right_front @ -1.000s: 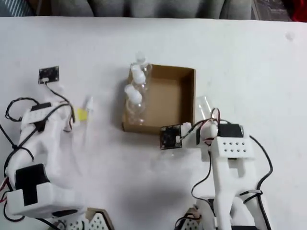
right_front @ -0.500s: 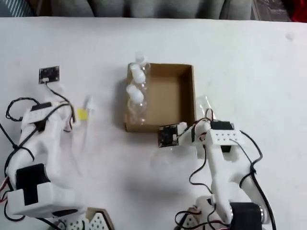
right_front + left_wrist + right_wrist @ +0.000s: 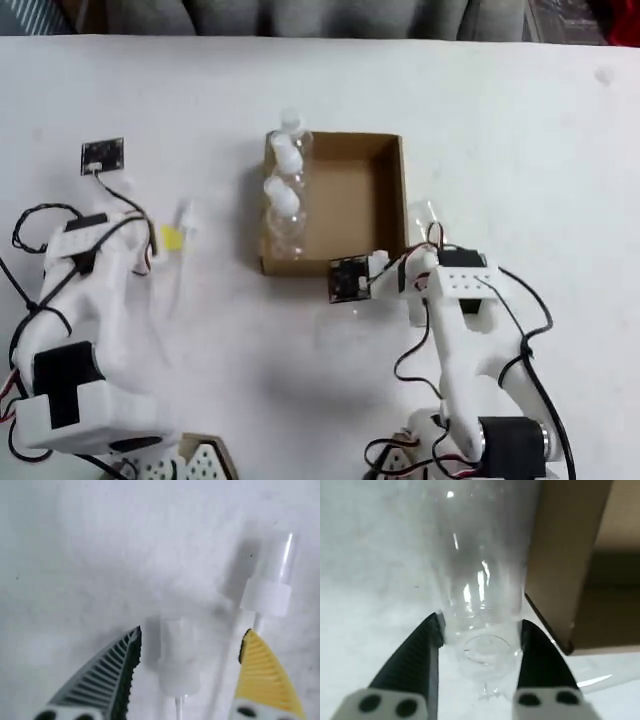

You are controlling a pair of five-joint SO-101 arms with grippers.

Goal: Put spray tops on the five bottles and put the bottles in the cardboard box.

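Note:
The cardboard box [image 3: 392, 190] sits mid-table, and clear bottles with white spray tops [image 3: 283, 196] lie along its left wall. Just outside the near wall, an uncapped clear bottle [image 3: 424, 214] [image 3: 481, 570] rests on the table with its base toward my right gripper [image 3: 426, 234] [image 3: 481, 620]. That gripper is shut on its lower part, beside the box wall [image 3: 565, 555]. At the left, my left gripper [image 3: 172, 238] [image 3: 192, 631] stands open, straddling one loose spray top [image 3: 177, 666]. A second spray top [image 3: 267, 582] [image 3: 185, 214] lies just past the yellow finger [image 3: 262, 675].
A small black circuit board [image 3: 103, 153] with a cable lies at the far left. Another board [image 3: 349, 279] hangs on the right arm by the box's near corner. White table [image 3: 520, 130] stretches free to the right and behind the box.
The right arm has swung slightly toward the box and drawn in over the bottle. The box has turned a little. The left arm has not moved.

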